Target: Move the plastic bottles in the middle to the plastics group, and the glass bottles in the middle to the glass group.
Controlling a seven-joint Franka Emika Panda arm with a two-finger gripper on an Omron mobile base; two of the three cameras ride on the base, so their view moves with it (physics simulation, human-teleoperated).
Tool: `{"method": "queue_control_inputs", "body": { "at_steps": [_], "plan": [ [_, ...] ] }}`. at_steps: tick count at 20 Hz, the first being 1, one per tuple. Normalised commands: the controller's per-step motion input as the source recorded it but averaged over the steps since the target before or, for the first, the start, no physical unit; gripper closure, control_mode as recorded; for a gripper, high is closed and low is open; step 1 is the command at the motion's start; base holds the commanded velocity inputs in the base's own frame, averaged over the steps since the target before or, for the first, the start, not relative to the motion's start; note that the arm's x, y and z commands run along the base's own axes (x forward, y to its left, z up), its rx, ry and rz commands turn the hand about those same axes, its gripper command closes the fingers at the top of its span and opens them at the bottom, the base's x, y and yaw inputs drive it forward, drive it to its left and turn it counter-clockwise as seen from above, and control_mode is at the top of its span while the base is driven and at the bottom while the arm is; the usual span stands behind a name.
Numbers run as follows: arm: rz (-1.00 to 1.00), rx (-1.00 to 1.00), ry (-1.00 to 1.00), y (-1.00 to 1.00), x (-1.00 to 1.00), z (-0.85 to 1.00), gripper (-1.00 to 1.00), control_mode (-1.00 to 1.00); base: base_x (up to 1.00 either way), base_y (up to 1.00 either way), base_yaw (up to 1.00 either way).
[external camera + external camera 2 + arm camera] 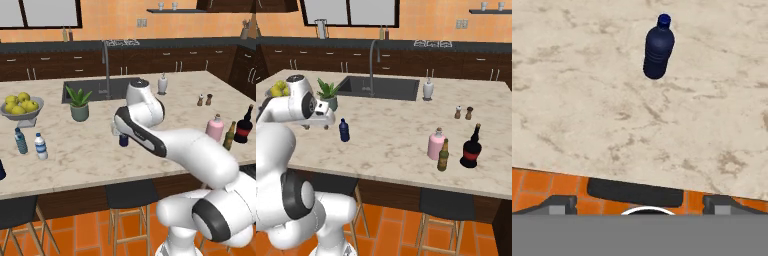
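Ahead of the wide-apart jaws, navy bottle [658, 47] stands untouched.

A marble-topped island [90, 150] is fronted by dark stools [127, 195] on an orange tiled floor [95, 232]. Dark cabinets [466, 62] are set along the orange far wall [426, 20], where a window [348, 11] (dark-framed) is seen.

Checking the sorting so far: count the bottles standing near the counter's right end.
3: the pink bottle, the olive-brown bottle just in front of it, and the dark red-labelled bottle to their right. None looks hidden.
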Motion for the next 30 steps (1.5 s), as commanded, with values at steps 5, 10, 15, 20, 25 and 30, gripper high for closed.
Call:
{"method": "queue_control_inputs", "body": {
  "at_steps": [5, 10, 15, 20, 25, 30],
  "plan": [
    [-0.09, -0.02, 0.07, -0.57, 0.54, -0.10, -1.00, -1.00, 0.00, 0.00, 0.00],
    [0.00, 0.02, -0.02, -0.05, 0.90, -0.63, -1.00, -1.00, 0.00, 0.00, 0.00],
    [0.00, 0.00, -0.17, 0.13, 0.26, -0.30, -1.00, -1.00, 0.00, 0.00, 0.00],
    [0.00, 0.00, -0.18, 0.11, 0.42, -0.29, -1.00, -1.00, 0.00, 0.00, 0.00],
    [0.00, 0.05, -0.04, -0.02, 0.45, -0.15, -1.00, -1.00, 0.00, 0.00, 0.00],
    [0.00, 0.11, 0.17, -0.10, 0.23, 0.02, -1.00, -1.00, 0.00, 0.00, 0.00]
  ]
}}
